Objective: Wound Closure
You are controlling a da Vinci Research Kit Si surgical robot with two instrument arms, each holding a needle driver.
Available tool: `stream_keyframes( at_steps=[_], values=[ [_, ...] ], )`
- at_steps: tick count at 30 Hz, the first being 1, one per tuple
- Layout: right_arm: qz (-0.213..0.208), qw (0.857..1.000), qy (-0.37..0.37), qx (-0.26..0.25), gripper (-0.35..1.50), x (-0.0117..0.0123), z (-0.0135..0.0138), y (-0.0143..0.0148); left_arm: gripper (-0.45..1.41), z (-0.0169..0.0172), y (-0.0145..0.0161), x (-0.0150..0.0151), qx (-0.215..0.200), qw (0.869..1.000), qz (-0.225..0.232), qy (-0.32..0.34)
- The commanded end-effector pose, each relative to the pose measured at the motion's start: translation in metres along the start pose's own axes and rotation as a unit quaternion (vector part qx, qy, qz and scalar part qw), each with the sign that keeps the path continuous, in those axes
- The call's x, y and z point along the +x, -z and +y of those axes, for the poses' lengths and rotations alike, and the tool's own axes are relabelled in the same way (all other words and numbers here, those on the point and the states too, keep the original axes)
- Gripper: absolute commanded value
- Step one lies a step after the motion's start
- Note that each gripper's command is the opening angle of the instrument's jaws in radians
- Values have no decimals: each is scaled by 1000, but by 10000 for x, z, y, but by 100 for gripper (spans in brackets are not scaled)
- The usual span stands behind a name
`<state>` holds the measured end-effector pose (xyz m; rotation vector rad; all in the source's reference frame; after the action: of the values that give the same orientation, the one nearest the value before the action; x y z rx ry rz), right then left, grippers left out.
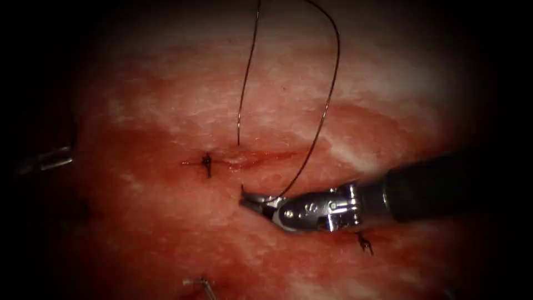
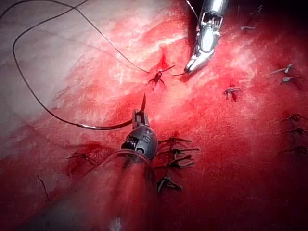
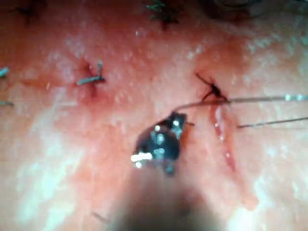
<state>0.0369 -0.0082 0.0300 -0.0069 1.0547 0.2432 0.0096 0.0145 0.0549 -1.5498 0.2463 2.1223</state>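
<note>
The cut [image 1: 252,158] runs across the tissue [image 1: 166,111], with a dark knot [image 1: 207,164] at its left end. My right tool [image 1: 248,200] lies just below the cut, jaws shut on the thread [image 1: 327,94], beside a short dark end [image 1: 242,191] at the surface. The thread arcs upward from there, and a second strand [image 1: 244,94] enters the tissue just above the cut. In the left wrist view my left tool [image 2: 139,115] is shut on the curved needle [image 2: 103,127] near its point. The needle is out of the tissue. The right tool [image 2: 188,69] points at the knot [image 2: 157,80].
Older knots sit below the right shaft [image 1: 363,243] and in a row beside the left tool [image 2: 173,159]. A small pale knot [image 1: 200,283] lies near the bottom edge. Dim metal [image 1: 50,159] shows at the far left. Red fluid wets the tissue around the cut.
</note>
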Motion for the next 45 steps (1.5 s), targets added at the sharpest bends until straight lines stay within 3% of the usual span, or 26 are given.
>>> stream_keyframes(
  at_steps=[1, 7, 15, 24, 28, 29, 31, 32, 33, 38, 39, 40, 42, 45],
  values=[
    [1, 1000, 1, 4, -35, 4, -18, 5, -45, 10, -5, -6, -4, 1000, -2, 1],
    [6, 1000, 24, 15, -35, 47, -66, 53, -45, 16, -18, -16, -9, 1000, -4, 5],
    [-4, 999, 34, 34, -35, 68, -88, 68, -45, 22, -26, -16, -14, 1000, -5, 4],
    [2, 996, 50, 71, -35, 115, -135, 111, -45, 22, -29, -16, -15, 1000, -4, 4],
    [3, 996, 50, 74, -35, 125, -139, 115, -45, 23, -30, -16, -15, 1000, -3, 4],
    [4, 995, 66, 73, 36, 127, -136, 110, -45, 24, -31, -16, -16, 1000, -4, 4],
    [-5, 995, 78, 61, 96, 124, -129, 104, -45, 25, -31, -16, -15, 1000, -4, 3],
    [-5, 995, 78, 61, 96, 124, -129, 104, -45, 25, -31, -16, -15, 1000, -4, 3],
    [-12, 996, 74, 52, 111, 115, -118, 96, -45, 26, -31, -16, -17, 1000, -3, 6],
    [-26, 997, 62, 28, 113, 65, -64, 74, -45, 27, -30, -16, -17, 1000, -3, 6],
    [-26, 997, 62, 28, 113, 65, -64, 74, -45, 27, -30, -16, -17, 1000, -3, 6],
    [-30, 998, 59, 20, 113, 42, -44, 63, -45, 27, -30, -16, -17, 1000, -3, 6],
    [-36, 998, 57, 14, 111, 23, -28, 55, -45, 26, -29, -16, -17, 1000, -3, 6],
    [-39, 998, 57, 11, 111, 13, -21, 51, -45, 25, -29, -16, -18, 1000, -3, 6]
  ],
)
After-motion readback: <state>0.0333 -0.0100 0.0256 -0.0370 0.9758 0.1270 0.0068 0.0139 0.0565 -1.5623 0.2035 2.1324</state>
